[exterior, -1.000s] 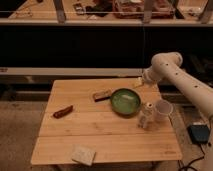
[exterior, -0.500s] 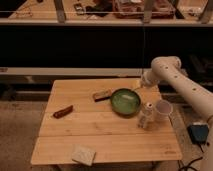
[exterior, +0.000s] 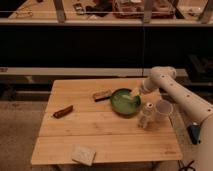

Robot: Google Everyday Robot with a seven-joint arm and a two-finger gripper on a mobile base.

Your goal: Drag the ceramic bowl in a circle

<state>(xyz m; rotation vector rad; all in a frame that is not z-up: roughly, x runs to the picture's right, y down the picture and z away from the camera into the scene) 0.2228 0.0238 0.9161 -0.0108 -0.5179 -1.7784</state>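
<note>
Brings the gripper [exterior: 134, 92] down and inward over the last second, from above the right rear of the table to the far right rim of the round, shallow green glazed ceramic bowl [exterior: 123, 103]. Leaves that bowl where it was, on the right rear part of the light slatted wooden table [exterior: 100, 135], just left of the small white cup [exterior: 164, 108] and of a small pale upright container [exterior: 145, 115]. Holds the jaws part open, nothing gripped. Cannot tell whether a fingertip touches the rim or hangs just above it. Reads as the end of the approach: contact yet to be settled, no dragging begun. Calls for care near the cup, close on the right, once circling starts.
</note>
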